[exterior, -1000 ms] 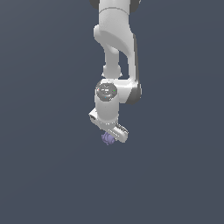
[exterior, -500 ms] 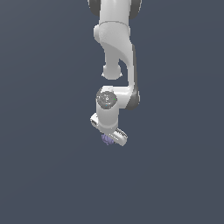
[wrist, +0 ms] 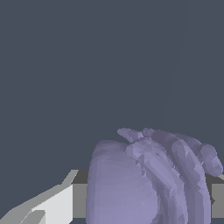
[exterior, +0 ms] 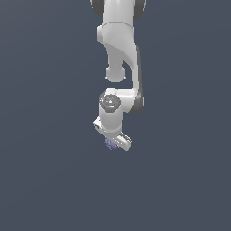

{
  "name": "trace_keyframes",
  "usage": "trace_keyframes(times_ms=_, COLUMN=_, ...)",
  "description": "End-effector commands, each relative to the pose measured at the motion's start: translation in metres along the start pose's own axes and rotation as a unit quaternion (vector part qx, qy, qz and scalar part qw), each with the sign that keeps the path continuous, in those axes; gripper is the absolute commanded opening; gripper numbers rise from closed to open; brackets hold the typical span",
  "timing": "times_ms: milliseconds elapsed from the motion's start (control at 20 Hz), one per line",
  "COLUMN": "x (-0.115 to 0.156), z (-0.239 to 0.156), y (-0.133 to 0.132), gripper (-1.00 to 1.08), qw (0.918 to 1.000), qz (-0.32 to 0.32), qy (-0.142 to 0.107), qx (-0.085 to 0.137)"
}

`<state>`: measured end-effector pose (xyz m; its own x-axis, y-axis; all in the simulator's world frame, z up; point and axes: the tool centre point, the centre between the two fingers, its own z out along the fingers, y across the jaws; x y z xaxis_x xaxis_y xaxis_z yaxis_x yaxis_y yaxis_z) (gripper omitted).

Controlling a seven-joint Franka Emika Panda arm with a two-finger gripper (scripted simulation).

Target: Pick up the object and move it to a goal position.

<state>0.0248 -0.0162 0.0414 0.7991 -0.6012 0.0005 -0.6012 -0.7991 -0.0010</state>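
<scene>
The lavender-purple lumpy object (exterior: 109, 144) peeks out under my white gripper (exterior: 113, 143) in the exterior view, mostly hidden by the hand. In the wrist view the object (wrist: 148, 179) fills the near field, sitting between the grey finger pads (wrist: 79, 194), so the gripper is shut on it. The arm hangs down from the top of the exterior view with the hand pointing down.
The plain dark grey-blue surface (exterior: 49, 180) lies all around with nothing else on it. No goal marker shows in either view.
The arm's wrist and gripper have shifted slightly lower in the exterior view, with the purple object staying in place.
</scene>
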Motion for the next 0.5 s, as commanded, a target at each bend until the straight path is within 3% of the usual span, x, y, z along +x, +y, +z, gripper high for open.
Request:
trace_keyframes(times_ms=0, x=0.000, z=0.000, y=0.001, gripper=-1.00, qw=1.0000, qz=0.000, qy=0.000, qx=0.000)
trace_keyframes(times_ms=450, x=-0.003, z=-0.022, y=0.001, gripper=-1.00, qw=1.0000, qz=0.000, qy=0.000, qx=0.000)
